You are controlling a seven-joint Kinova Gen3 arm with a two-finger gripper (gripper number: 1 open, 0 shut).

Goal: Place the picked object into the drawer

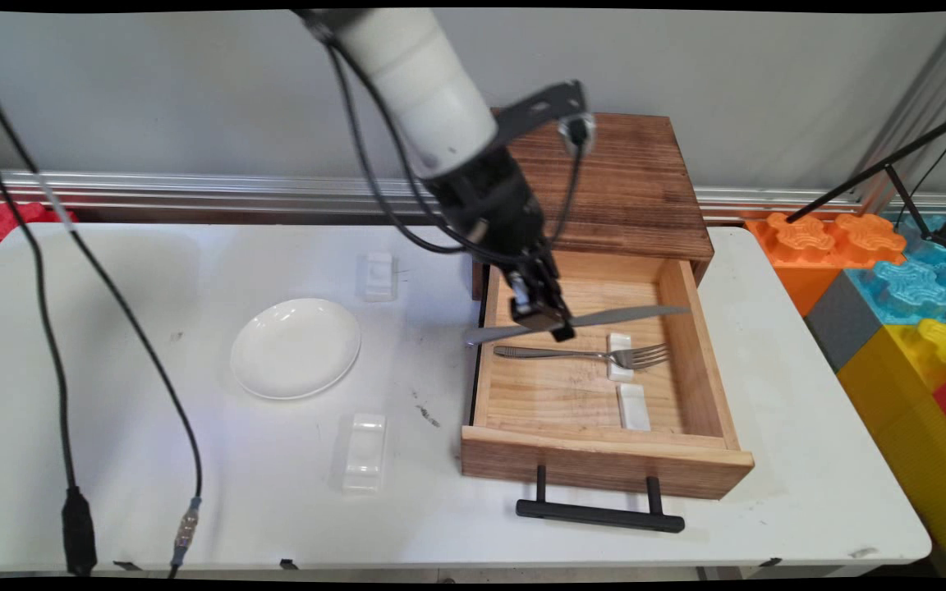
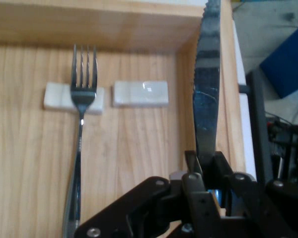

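My gripper [image 1: 540, 316] hangs over the open wooden drawer [image 1: 604, 460], shut on a silver table knife [image 1: 629, 314]. The knife lies roughly level, its blade reaching toward the drawer's right wall and its handle end sticking out past the left wall. In the hand view the serrated knife [image 2: 207, 99] runs up from between the fingers [image 2: 191, 166]. Below it a fork [image 1: 580, 354] lies on the drawer floor, tines resting on a small white rest [image 1: 621, 372]. A second white rest [image 1: 633, 406] beside it is bare. The hand view shows the fork [image 2: 82, 129], its rest [image 2: 57, 95] and the bare rest [image 2: 140, 93].
The drawer juts from a dark wooden cabinet [image 1: 613, 180] and has a black bar handle [image 1: 600, 513] at its front. A white plate [image 1: 296, 347] sits on the table left of it, with two more white rests [image 1: 378, 275] [image 1: 365, 451]. Coloured foam blocks [image 1: 892, 279] stand off the table's right.
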